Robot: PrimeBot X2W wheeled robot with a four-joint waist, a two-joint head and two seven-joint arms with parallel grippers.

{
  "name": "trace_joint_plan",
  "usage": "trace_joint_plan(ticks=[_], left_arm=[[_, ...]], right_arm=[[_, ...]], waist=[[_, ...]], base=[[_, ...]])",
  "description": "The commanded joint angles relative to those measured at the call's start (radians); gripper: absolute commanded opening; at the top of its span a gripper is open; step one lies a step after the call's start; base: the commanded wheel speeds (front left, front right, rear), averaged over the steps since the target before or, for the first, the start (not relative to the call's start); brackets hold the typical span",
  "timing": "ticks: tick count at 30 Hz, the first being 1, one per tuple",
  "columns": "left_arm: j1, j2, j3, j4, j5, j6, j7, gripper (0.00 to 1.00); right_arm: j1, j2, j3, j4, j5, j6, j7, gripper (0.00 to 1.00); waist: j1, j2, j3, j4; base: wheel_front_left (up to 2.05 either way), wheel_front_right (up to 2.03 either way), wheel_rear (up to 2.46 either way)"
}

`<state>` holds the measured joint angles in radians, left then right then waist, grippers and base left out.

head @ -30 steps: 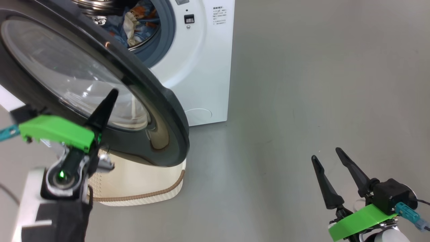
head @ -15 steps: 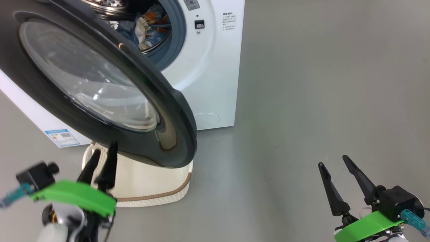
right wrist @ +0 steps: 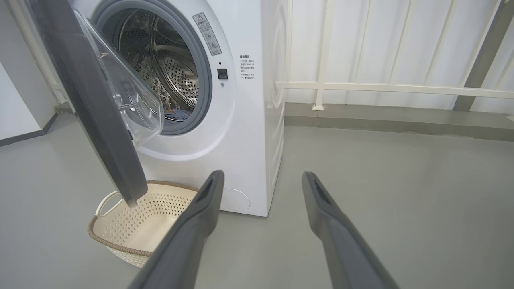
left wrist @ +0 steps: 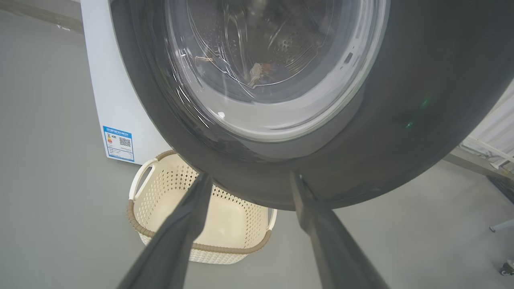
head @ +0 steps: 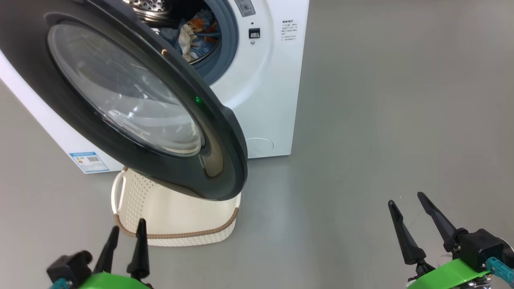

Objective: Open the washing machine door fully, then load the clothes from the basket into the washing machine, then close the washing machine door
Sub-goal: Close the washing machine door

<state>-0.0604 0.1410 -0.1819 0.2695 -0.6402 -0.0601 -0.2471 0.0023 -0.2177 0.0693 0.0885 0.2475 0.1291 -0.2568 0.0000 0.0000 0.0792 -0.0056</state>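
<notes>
My L gripper point(head: 127, 226) sits low nr the cream perforated plastic basket point(head: 180, 237), long dark fingers spread wide, nothing btwn them. R gripper point(head: 406, 200) is also wide & empty over the grey floor point(head: 361, 120). The glossy black-rimmed, glass-bowled round door point(head: 225, 132) stands partly open above the basket. The light blue cartoon-print clothes point(head: 196, 34) lie in the steel drum point(head: 150, 5) of the big white front-loading washer point(head: 265, 100).

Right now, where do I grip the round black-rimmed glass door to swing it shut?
The round black-rimmed glass door: grip its free edge, by the rim recess above the cream perforated basket. Come from the outer face; the glass bowl bulges toward the steel drum.
</notes>
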Motion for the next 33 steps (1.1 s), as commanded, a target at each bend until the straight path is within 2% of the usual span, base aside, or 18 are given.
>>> trace_joint_plan(ticks=[1, 8, 14, 28, 30, 31, 32, 33], left_arm=[[-0.009, 0.011, 0.037, -0.015, 0.022, 0.007, -0.01, 1.0], [0.055, -0.046, 0.093, -0.044, 0.171, 0.005, -0.014, 1.0], [0.084, -0.081, 0.145, -0.068, 0.238, -0.011, -0.014, 1.0], [0.127, -0.091, 0.179, -0.072, 0.274, -0.041, -0.015, 1.0], [0.128, -0.091, 0.182, -0.073, 0.275, -0.043, -0.015, 1.0], [0.129, -0.091, 0.184, -0.075, 0.275, -0.043, -0.015, 1.0], [0.129, -0.091, 0.186, -0.076, 0.275, -0.044, -0.015, 1.0], [0.13, -0.091, 0.187, -0.077, 0.275, -0.045, -0.015, 1.0]], right_arm=[[-0.001, -0.017, 0.014, -0.027, -0.011, 0.002, -0.005, 1.0], [0.026, -0.015, -0.007, -0.033, -0.032, 0.002, -0.005, 1.0], [0.039, -0.01, -0.022, -0.035, -0.046, 0.002, -0.005, 1.0], [0.093, 0.012, -0.066, -0.031, -0.073, 0.002, -0.005, 1.0], [0.097, 0.013, -0.068, -0.029, -0.075, 0.002, -0.005, 0.84], [0.098, 0.014, -0.069, -0.028, -0.075, 0.002, -0.005, 0.7], [0.1, 0.014, -0.07, -0.027, -0.076, 0.002, -0.005, 0.63], [0.101, 0.014, -0.072, -0.026, -0.076, 0.002, -0.005, 0.46]], waist=[[0.0, 0.0, -0.004, 0.003], [0.0, 0.0, -0.014, 0.018], [0.0, 0.0, -0.019, 0.028], [0.0, 0.0, -0.066, 0.05], [0.0, 0.0, -0.07, 0.052], [0.0, 0.0, -0.071, 0.054], [0.0, 0.0, -0.072, 0.055], [0.0, 0.0, -0.073, 0.056]], base=[[0.0, 0.0, 0.0], [0.0, 0.0, 0.0], [0.0, 0.0, 0.0], [0.0, 0.0, 0.0], [0.0, 0.0, 0.0], [0.0, 0.0, 0.0], [0.0, 0.0, 0.0], [0.0, 0.0, 0.0]])
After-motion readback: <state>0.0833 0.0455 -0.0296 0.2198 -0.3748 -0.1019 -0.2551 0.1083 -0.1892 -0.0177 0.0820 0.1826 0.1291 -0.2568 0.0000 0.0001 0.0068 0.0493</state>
